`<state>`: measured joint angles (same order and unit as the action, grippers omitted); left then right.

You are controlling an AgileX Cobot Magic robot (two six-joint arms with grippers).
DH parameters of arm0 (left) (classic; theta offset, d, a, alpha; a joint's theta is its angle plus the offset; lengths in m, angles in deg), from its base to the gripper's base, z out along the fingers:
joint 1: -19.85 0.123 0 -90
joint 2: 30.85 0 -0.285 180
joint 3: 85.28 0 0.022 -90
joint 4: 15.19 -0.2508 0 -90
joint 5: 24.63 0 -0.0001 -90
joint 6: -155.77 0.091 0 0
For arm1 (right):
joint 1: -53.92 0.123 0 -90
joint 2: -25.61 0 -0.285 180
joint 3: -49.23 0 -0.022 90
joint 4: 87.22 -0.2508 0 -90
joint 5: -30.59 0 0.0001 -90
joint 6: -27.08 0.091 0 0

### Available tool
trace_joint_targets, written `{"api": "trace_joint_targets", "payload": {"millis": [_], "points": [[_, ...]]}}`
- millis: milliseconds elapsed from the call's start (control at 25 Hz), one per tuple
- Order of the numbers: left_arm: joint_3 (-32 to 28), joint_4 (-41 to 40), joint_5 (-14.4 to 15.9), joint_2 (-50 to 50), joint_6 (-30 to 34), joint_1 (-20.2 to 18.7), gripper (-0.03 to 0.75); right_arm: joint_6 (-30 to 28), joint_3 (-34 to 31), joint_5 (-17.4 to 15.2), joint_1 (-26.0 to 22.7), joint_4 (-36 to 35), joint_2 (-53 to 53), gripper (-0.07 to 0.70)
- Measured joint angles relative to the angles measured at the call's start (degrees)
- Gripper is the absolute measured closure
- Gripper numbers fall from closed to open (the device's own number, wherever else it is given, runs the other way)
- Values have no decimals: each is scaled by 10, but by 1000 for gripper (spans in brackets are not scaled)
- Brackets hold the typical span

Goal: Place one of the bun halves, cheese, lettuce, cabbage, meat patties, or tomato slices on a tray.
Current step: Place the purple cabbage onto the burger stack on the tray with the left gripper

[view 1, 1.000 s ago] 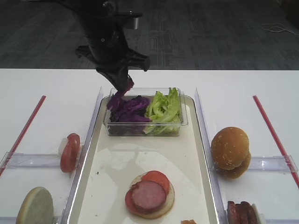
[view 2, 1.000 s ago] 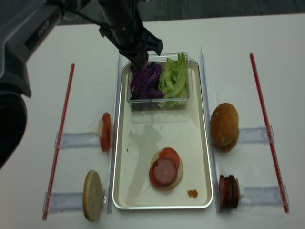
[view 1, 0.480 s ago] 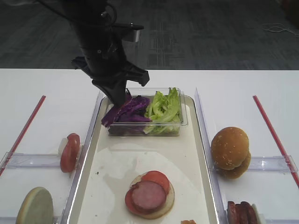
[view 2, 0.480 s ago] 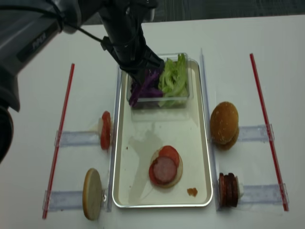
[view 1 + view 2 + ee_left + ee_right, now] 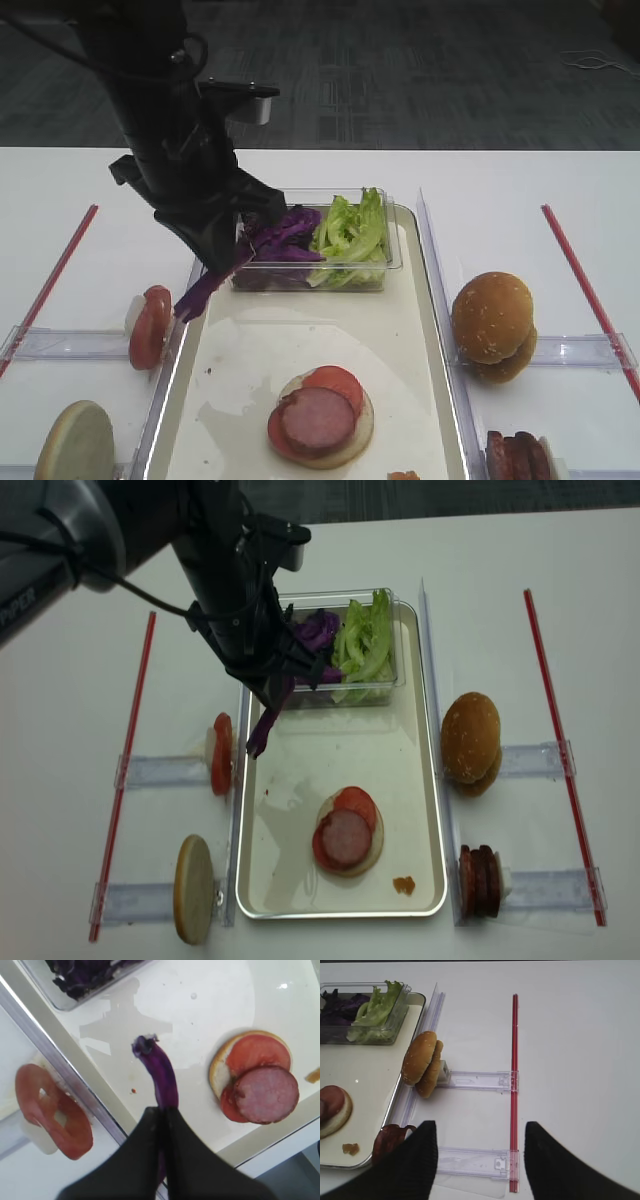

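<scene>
The left gripper [image 5: 164, 1110] is pinched tight on a long purple cabbage strip [image 5: 159, 1076] that hangs over the tray [image 5: 400, 360] at about 9 o'clock, near its left rim. The right gripper [image 5: 479, 1152] has its two fingers wide apart, holding nothing, over the table at 3 o'clock.

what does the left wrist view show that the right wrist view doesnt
Only the left wrist view shows the left gripper shut on a long strip of cabbage dangling over the tray, plus the tomato slices standing outside its rim.

Only the right wrist view shows the open right gripper, the stacked bun halves, a red strip and the lettuce.

Both show the tray, the clear tub's purple cabbage, and the stack of bun base, tomato and meat patty.
</scene>
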<state>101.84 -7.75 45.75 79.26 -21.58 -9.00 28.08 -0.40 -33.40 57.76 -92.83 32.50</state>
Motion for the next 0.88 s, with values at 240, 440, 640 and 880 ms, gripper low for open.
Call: {"api": "trace_joint_targets", "payload": {"millis": [240,440,640,880], "points": [[-53,22,-30,-22,3,0,694,0,0,0,0,0,0,230],[-96,26,-53,-34,5,-21,694,0,0,0,0,0,0,230],[-130,26,-83,-35,7,-68,694,0,0,0,0,0,0,230],[-139,28,-117,-35,8,-101,694,0,0,0,0,0,0,230]]}}
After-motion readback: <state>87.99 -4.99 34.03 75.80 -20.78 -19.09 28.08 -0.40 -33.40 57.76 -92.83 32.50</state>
